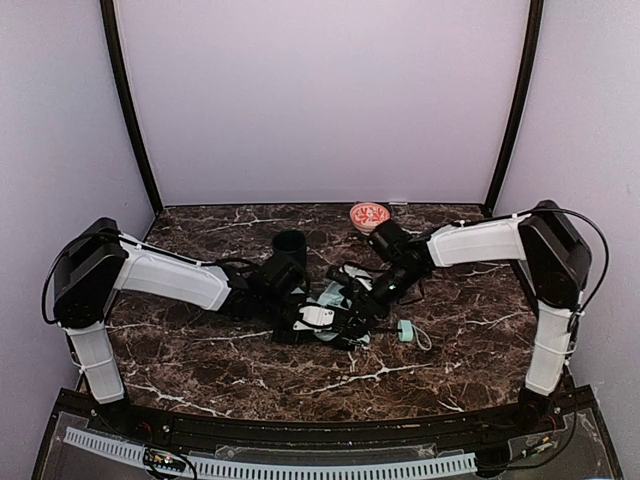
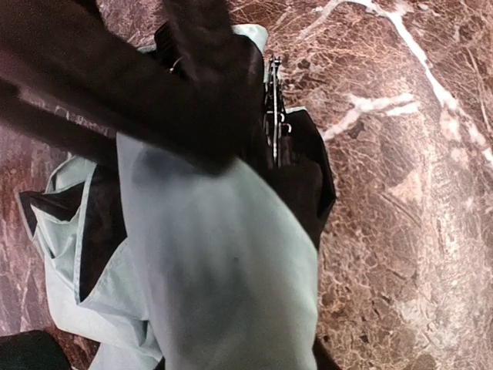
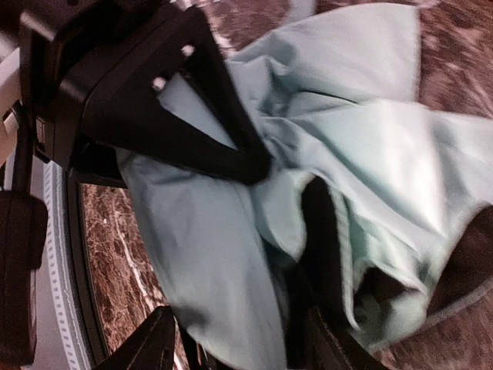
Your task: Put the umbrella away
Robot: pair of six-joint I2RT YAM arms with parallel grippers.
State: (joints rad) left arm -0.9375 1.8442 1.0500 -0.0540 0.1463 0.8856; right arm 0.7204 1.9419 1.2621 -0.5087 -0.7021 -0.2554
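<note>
1. No lettering, brand, number or sign can be read in any of the three views.
2. The small white patch (image 1: 318,315) at mid-table in the top view is too small to show any print.
3. The right wrist view is blurred by motion, and nothing legible shows in either wrist view.

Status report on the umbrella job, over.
Left pincer, right pincer both at pale mint-green folding umbrella; grip unclear. Umbrella crumpled on marble table, not put away. Dark mug stands behind it, apart.
</note>
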